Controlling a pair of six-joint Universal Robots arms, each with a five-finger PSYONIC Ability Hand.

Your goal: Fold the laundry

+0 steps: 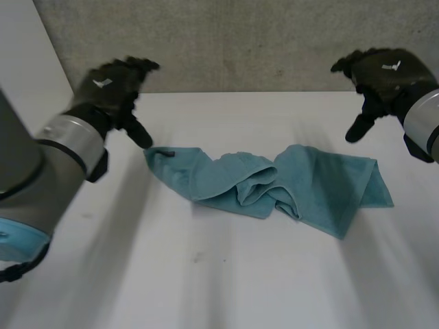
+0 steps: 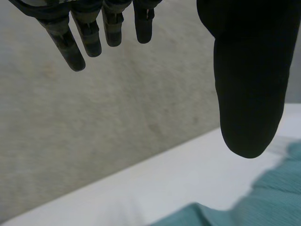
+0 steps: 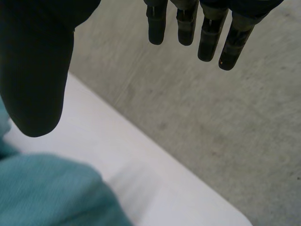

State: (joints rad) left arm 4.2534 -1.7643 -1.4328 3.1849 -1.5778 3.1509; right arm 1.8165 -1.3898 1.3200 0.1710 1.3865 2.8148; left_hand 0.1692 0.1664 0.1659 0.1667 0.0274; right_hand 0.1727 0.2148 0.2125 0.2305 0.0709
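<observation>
White table (image 1: 226,274), grey wall (image 1: 240,41) rising behind its far edge. Teal towel (image 1: 274,181) lies mid-table, bunched at its middle. Left hand (image 1: 113,86) hangs over the towel's left corner, right hand (image 1: 381,75) over its right end; fingers of both apart, clear of the cloth.

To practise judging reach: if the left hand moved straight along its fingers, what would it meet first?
Probably the grey speckled wall behind the white table: the left hand aims straight fingers at it, above the crumpled teal towel. Depth is unclear.
</observation>
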